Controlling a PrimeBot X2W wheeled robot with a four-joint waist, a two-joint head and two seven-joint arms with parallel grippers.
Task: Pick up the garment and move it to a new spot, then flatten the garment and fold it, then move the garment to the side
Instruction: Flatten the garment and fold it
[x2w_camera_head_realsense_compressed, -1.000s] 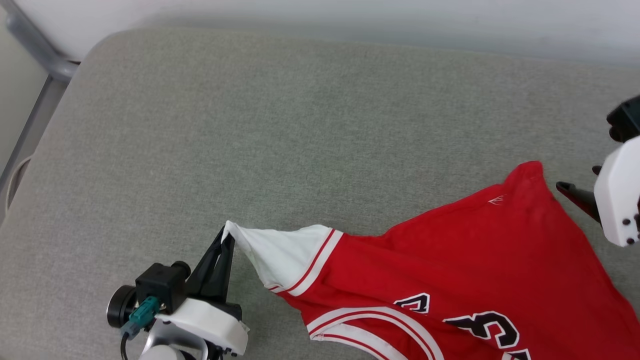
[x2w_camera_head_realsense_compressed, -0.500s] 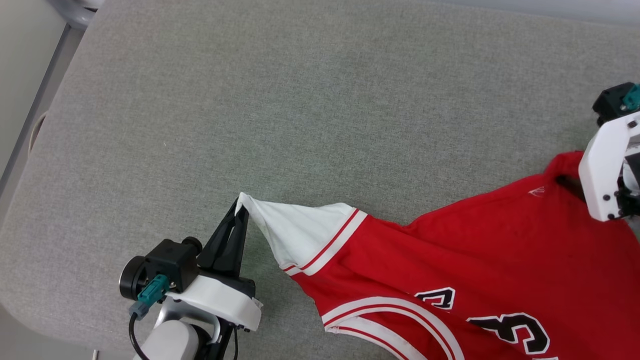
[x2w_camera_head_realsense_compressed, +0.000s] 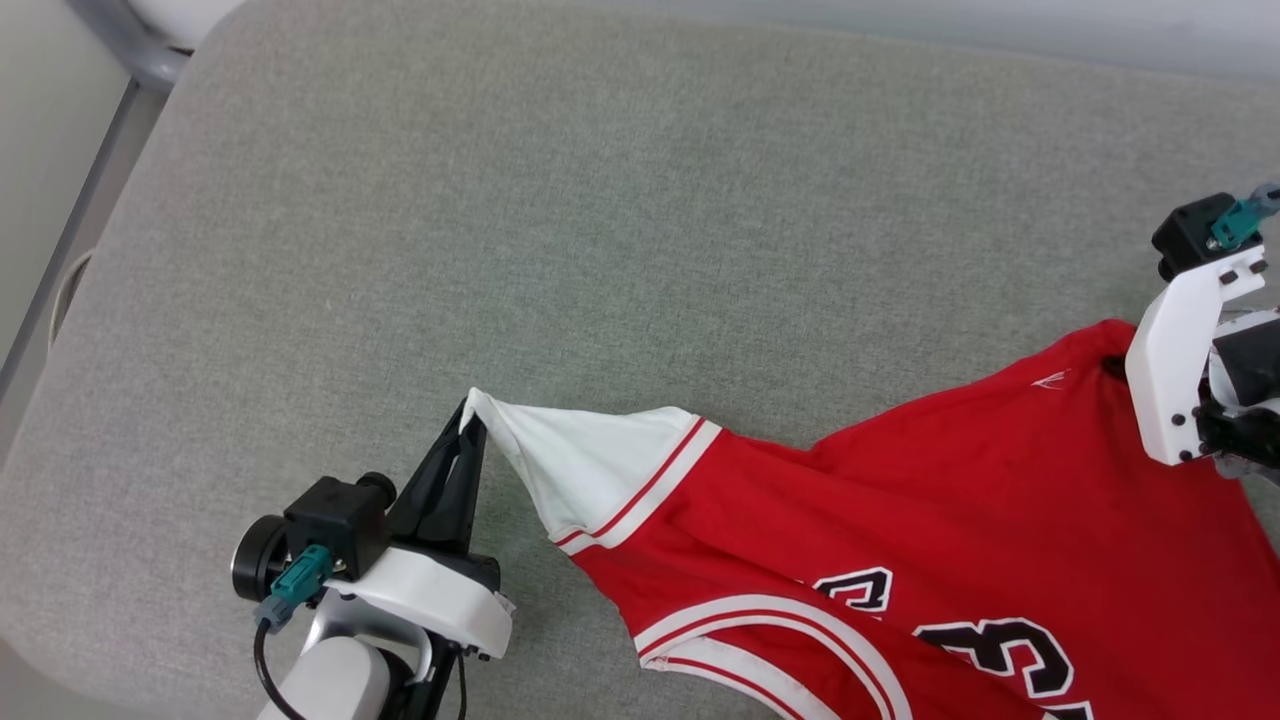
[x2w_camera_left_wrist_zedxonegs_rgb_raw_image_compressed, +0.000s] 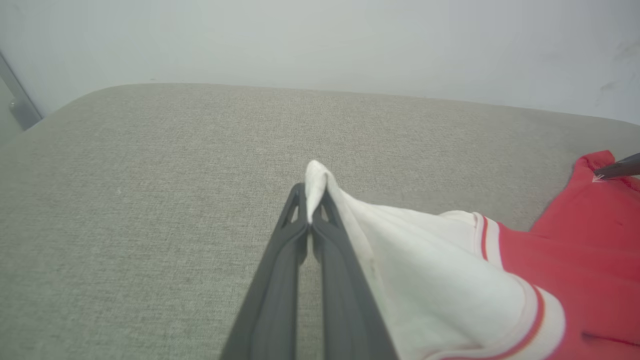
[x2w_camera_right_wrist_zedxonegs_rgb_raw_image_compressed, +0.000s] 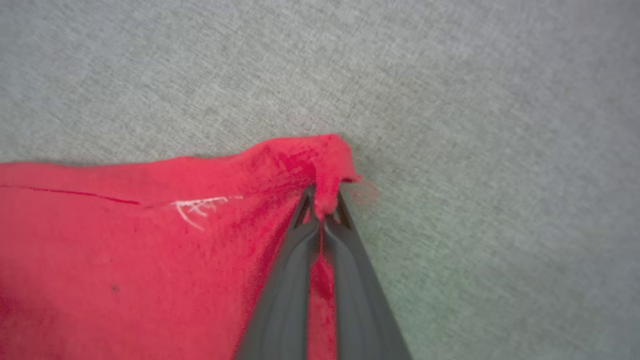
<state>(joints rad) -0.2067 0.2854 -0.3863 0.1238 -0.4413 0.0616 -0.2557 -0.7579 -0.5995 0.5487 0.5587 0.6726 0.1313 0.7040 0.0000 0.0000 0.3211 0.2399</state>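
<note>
My left gripper (x2w_camera_head_realsense_compressed: 468, 428) is closed on the white sleeve tip of the garment (x2w_camera_head_realsense_compressed: 900, 500), and my right gripper (x2w_camera_right_wrist_zedxonegs_rgb_raw_image_compressed: 324, 212) pinches its red corner on the grey cushion (x2w_camera_head_realsense_compressed: 600, 250).

left hand (x2w_camera_head_realsense_compressed: 467, 424): dark tapered fingers (x2w_camera_head_realsense_compressed: 440, 492); white wrist shell (x2w_camera_head_realsense_compressed: 432, 612); black camera (x2w_camera_head_realsense_compressed: 330, 528); teal plug (x2w_camera_head_realsense_compressed: 293, 592); black cable (x2w_camera_head_realsense_compressed: 262, 672)

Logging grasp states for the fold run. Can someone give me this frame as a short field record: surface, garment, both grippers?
surface: grey padded top
garment: red jersey, lettering facing up, lying on the top
left gripper: shut on the tip of the white sleeve
right gripper: shut on a red corner of the garment
flatness: folds run across the red cloth between the two grips; not flat yet
</note>
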